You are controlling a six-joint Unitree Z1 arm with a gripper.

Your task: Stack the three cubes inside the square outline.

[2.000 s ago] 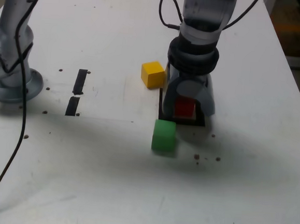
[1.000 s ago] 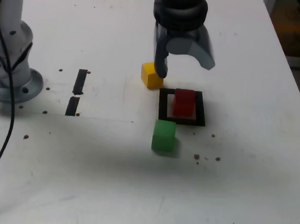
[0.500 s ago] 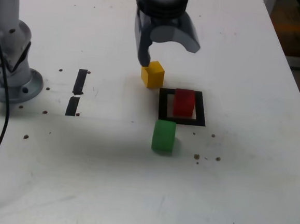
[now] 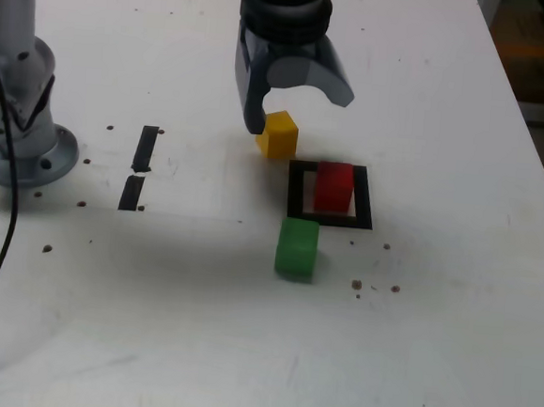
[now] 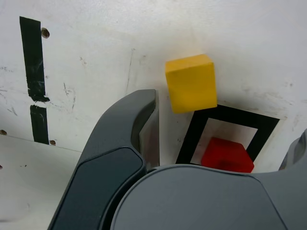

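While its jaws stand spread wide and hold nothing, the end effector (image 4: 294,102) hangs over the far part of the white surface (image 4: 430,348), above the yellow cube (image 4: 277,134). In the exterior view that cube sits between the two fingers — one fingertip (image 4: 255,122) is just at its left edge, though whether it touches I cannot tell. The red cube (image 4: 334,187) rests inside the square outline (image 4: 297,188), to the right of and nearer than the end effector. The green cube (image 4: 298,248) lies nearer still — just outside the outline's near-left corner, well apart from the fingers.
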